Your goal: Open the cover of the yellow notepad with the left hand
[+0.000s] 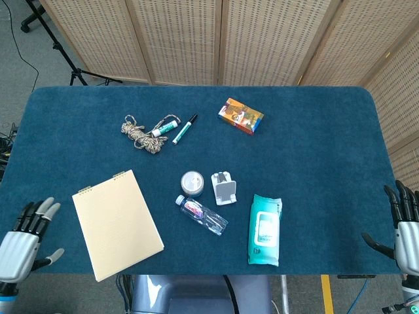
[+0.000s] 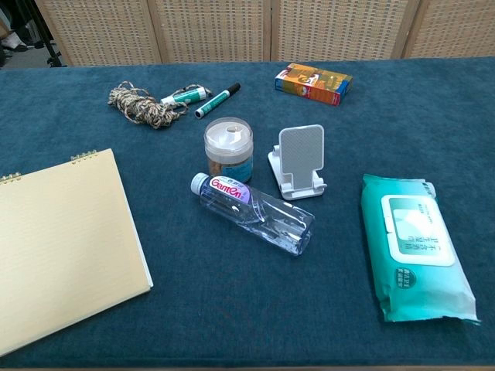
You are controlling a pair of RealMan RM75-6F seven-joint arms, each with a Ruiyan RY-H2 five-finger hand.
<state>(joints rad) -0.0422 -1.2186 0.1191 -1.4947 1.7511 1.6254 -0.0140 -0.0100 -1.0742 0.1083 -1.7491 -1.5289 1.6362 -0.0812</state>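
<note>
The yellow notepad (image 1: 117, 223) lies flat and closed on the blue table at the front left, spiral binding along its far edge; it fills the lower left of the chest view as the notepad (image 2: 66, 245). My left hand (image 1: 25, 244) hovers just off the table's front left corner, fingers spread, holding nothing, a short way left of the pad. My right hand (image 1: 404, 231) stands at the table's right front edge, fingers apart and empty. Neither hand shows in the chest view.
Right of the pad lie a clear water bottle (image 1: 201, 215), a round tub (image 1: 192, 183), a white phone stand (image 1: 224, 188) and a green wipes pack (image 1: 264, 229). Further back are a rope bundle (image 1: 141, 135), two markers (image 1: 184, 128) and a colourful box (image 1: 241, 115).
</note>
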